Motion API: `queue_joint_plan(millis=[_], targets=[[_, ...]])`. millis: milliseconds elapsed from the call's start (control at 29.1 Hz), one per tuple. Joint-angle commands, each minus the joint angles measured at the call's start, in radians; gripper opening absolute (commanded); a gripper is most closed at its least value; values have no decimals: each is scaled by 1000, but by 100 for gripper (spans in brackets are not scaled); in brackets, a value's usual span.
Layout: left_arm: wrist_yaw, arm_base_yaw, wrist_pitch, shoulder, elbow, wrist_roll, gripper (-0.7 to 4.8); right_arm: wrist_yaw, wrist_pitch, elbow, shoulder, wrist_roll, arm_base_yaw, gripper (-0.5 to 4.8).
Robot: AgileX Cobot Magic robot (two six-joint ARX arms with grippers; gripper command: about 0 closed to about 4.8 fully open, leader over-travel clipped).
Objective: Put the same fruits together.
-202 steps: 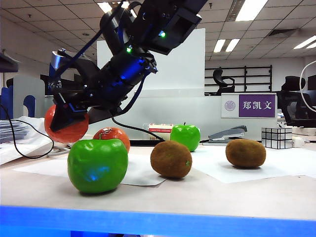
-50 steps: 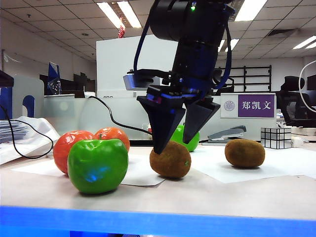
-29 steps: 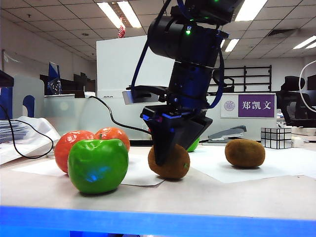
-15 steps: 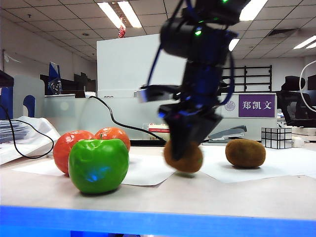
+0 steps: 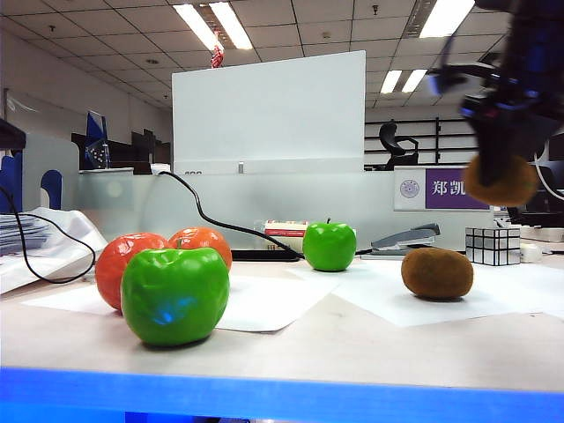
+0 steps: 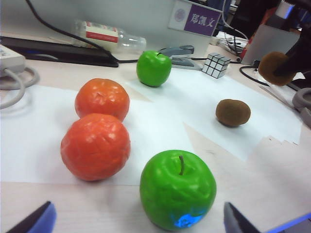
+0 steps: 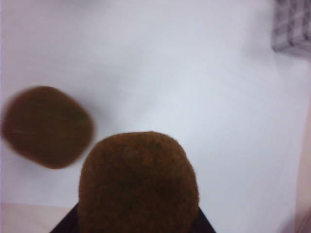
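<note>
**Right gripper holds a kiwi in the air; second kiwi on the worktop below**

Right gripper sits at about 2 o'clock in the exterior view, blurred, jaws closed on the held kiwi, clear of the worktop. Right wrist view: held kiwi fills the near field between the dark jaw tips. Its long axis can't be read there; in the exterior view it looks wider than tall, roughly level.

Resting kiwi lies on white paper, at about 7 o'clock from the held one, well apart. Long axis runs level, left-right in the exterior view. In the right wrist view the resting kiwi shows blurred beside the held one.

Left gripper is wide open, nothing in it, only its two tips visible, hovering near the front apple, stem up.

Other fruit, exterior view:
- front apple at 8 o'clock, nearest the camera
- two oranges, just beside each other, behind it
- rear apple near centre, upright, stem up

Around: mirror cube at 3 o'clock beyond the resting kiwi, stapler, black cable, name sign. Nothing stands between the two kiwis.
</note>
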Motion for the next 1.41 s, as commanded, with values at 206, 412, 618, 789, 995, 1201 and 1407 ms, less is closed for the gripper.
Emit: queue_joint_plan(millis=[206,412,618,789,995,1201,1407], targets=[[8,0,13,-2,1,4,479,-144,126,-117,33,30,-116,-8],[6,0,12,-2,1,5,479,-139,187,-180,53,37,-87,-8],[7,0,13,-2,1,5,479,-162,206,-180,99,42,-87,-8],[7,0,13,-2,1,4,479,-154,237,-180,127,83,-84,328],[7,0,12,-2,1,4,479,-157,257,-179,126,87,-84,405],[7,0,12,-2,1,4,479,-154,265,-179,126,87,-84,446],[11,0,-18,-2,1,4,479,-157,293,-172,119,87,-84,464]])
